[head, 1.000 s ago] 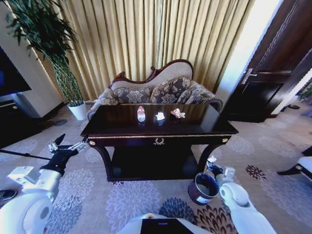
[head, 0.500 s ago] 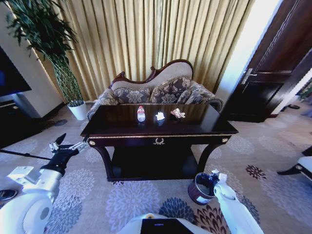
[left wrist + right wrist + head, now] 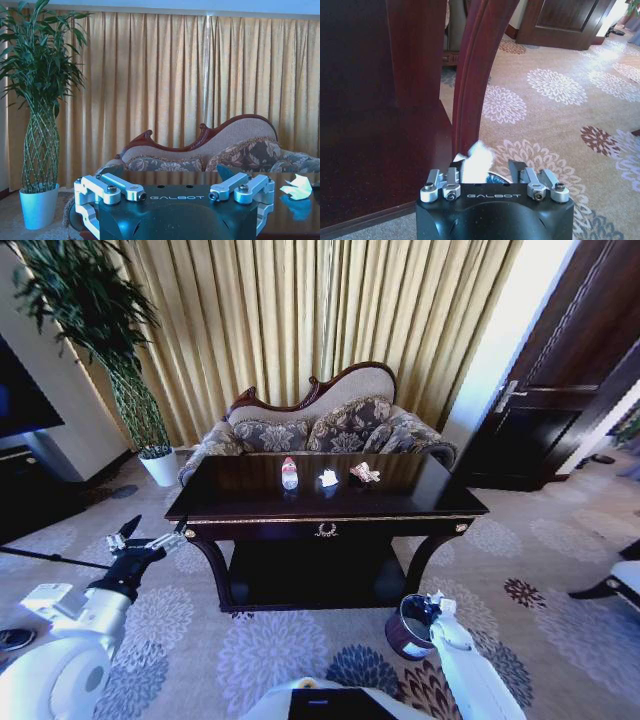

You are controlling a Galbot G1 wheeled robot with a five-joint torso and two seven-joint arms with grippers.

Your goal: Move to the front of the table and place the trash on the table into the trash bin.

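Facing: the robot stood before the long front edge of the dark glossy surface point(image 3: 300, 502), a patterned sofa point(image 3: 320, 425) behind it.
Bottle: a clear plastic bottle point(image 3: 289, 473) with red cap stood upright near the middle of the surface, toward its back edge.
Paper: crumpled white paper point(image 3: 328, 478) lay just beside the bottle, between it and the wrapper; in the left wrist view it appeared at the surface's far end point(image 3: 296, 187).
Wrapper: a reddish-brown wrapper point(image 3: 365, 473) lay near the paper, apart from it.
Trash bin: the dark maroon trash bin point(image 3: 408, 625) stood on the carpet point(image 3: 540, 560) below the surface's front right corner, near the curved leg point(image 3: 475, 75).
Right claw: the right claw point(image 3: 436, 602) hung at the bin's rim; in the right wrist view point(image 3: 492, 170) something white sat between its fingers, though whether they clenched it I cannot tell.
Left claw: the left claw point(image 3: 150, 535) hovered off the surface's front left corner, fingers spread and released, grasping nothing point(image 3: 177, 192).
Plant: a potted plant point(image 3: 130, 390) stood beyond the surface's left end, by the curtains point(image 3: 330, 310).
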